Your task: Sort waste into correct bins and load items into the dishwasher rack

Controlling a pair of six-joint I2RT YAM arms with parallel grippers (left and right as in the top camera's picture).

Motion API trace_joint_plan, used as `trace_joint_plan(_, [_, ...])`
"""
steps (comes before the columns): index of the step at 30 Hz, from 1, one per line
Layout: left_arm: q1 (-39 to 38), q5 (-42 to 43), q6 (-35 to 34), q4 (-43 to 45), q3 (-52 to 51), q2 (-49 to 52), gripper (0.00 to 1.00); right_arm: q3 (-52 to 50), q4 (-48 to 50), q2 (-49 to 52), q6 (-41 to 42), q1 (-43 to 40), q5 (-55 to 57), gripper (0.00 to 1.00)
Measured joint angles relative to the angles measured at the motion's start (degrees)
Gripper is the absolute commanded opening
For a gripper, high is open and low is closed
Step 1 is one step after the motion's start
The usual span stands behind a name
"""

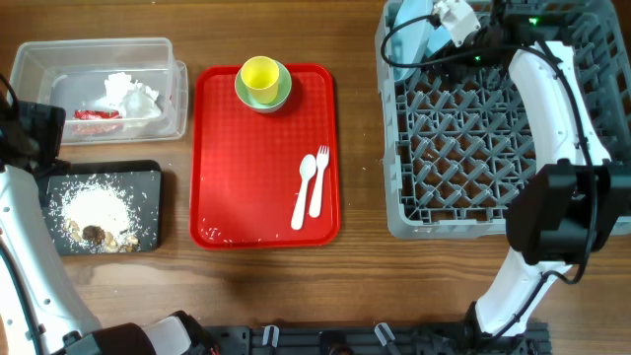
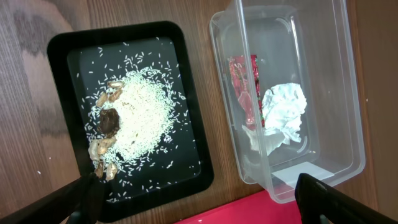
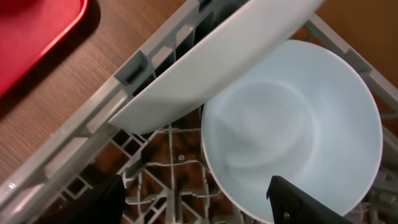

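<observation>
**A:** While the right claw hangs over the far left corner of the rack, are its fingers apart?

**B:** Yes, wide apart and gripping nothing. The pale blue bowl sits just beyond them, beside the pale blue plate leaning on the rack wall.

**A:** And the left claw?

**B:** Spread wide above the black tray of scraps and the clear tub, which holds the napkin and wrapper.
</observation>
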Motion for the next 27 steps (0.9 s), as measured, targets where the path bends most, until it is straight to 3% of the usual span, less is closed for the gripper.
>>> trace_joint_plan(10, [0.00,0.02,0.00,0.00,-0.02,0.00,1.00,0.00,4.42,5.57,-3.93,0.00,3.65,0.58])
trace_joint_plan(11, [0.00,0.00,0.00,0.00,0.00,0.00,1.00,0.00,4.92,5.79,-3.72,0.00,4.66,0.52])
trace_joint_plan(14, [0.00,0.00,0.00,0.00,0.00,0.00,1.00,0.00,5.20,5.81,-3.26,0.00,6.29,0.22])
trace_joint_plan(21, [0.00,0.00,0.00,0.00,-0.02,0.00,1.00,0.00,7.85,5.81,3.06,0.00,7.58,0.05])
trace_joint_plan(27, [0.00,0.00,0.00,0.00,-0.02,0.00,1.00,0.00,12.33,0.07,12.41,-0.13,7.28,0.04])
